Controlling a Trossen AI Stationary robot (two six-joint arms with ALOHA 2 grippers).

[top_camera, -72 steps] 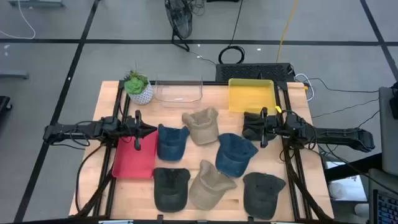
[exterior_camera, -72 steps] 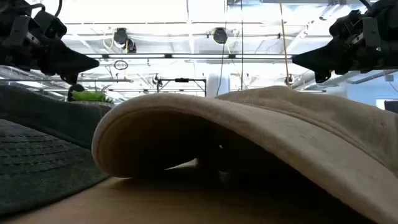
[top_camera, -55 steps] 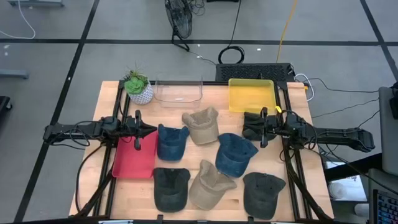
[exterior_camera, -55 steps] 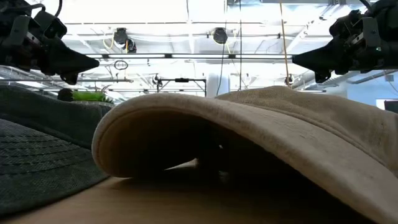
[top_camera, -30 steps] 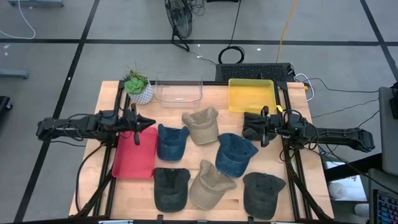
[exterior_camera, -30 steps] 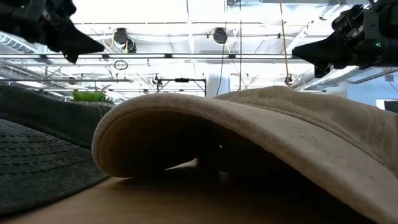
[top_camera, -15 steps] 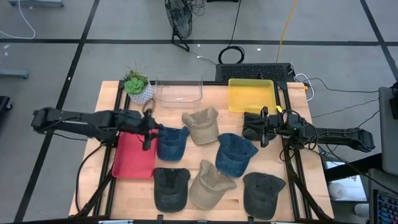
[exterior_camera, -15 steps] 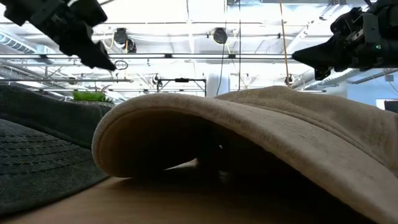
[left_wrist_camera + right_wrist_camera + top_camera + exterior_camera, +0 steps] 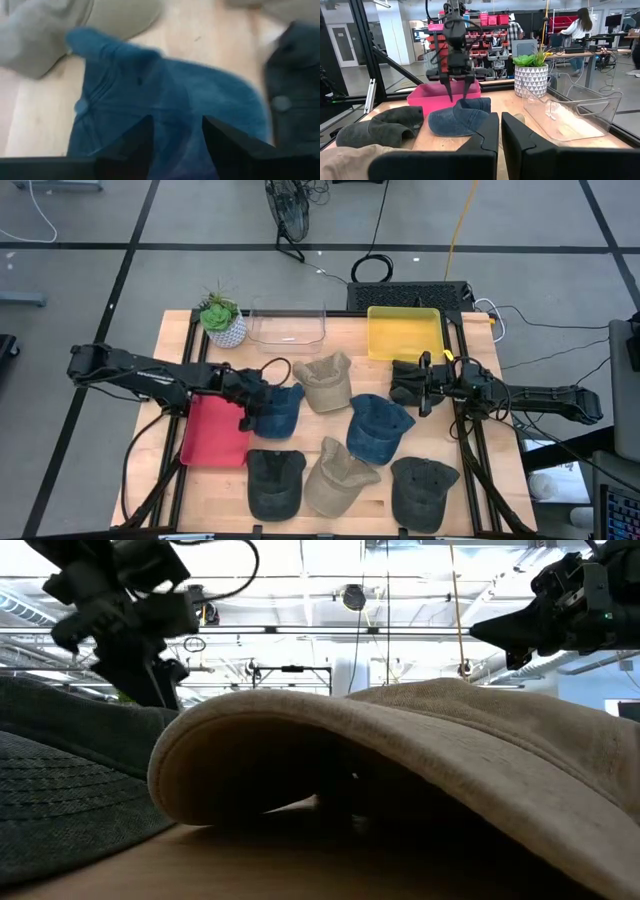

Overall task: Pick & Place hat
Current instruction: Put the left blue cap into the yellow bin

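- Seven soft caps lie crowded on the pale wooden bench (image 9: 500, 480), so room to move is tight around the middle.
- At nine o'clock, the red rectangular tray (image 9: 214, 435) sits just beside the left claw's (image 9: 246, 408) target; a sideways drift could knock the tray's rim.
- Left claw, fingers spread apart and holding nothing, hangs over the blue denim cap (image 9: 277, 407) near the bench centre-left, at the cap's nine o'clock edge. If it closes so close to the edge, it may pinch only a fold of cloth and the cap could slip out on lifting.
- Toward two o'clock from the blue cap, the tan fabric cap (image 9: 325, 380) lies very near it, and at six o'clock the dark charcoal cap (image 9: 274, 481) is close too; a wide descent risks snagging either one.
- Open bench shows at twelve o'clock, between the clear plastic bin (image 9: 287, 326) and the caps.
- Right claw (image 9: 423, 385), fingers pressed together and empty, waits at three o'clock beside a crumpled black cap (image 9: 405, 383), below the yellow tray (image 9: 404, 332).
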